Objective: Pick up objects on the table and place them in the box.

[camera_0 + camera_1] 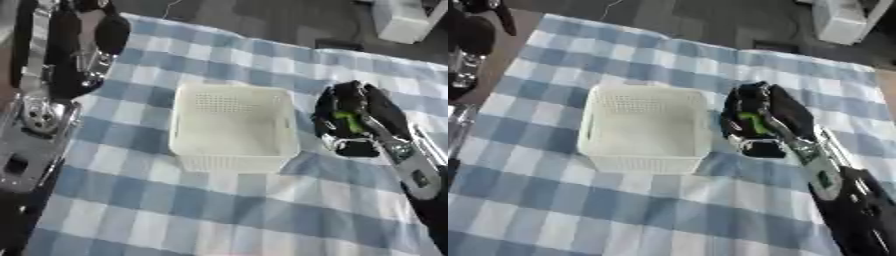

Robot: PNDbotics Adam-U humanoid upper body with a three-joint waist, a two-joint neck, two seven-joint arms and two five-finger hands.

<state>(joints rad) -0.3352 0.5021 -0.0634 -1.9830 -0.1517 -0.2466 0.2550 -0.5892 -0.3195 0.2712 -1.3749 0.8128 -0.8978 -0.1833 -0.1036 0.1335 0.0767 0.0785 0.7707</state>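
Your right hand [756, 122] was curled round a green object [751, 121] just beside the white box [232, 127] on the checked desk [175, 210], the box looked empty, so the placing was left; your left hand showed in both views.

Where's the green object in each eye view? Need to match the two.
Left eye view: green object right of centre, inside the curled right hand, just right of the white basket.
Right eye view: nearer centre, same hand, beside the basket's right wall.
Shared landmark: the basket on the blue checked cloth.
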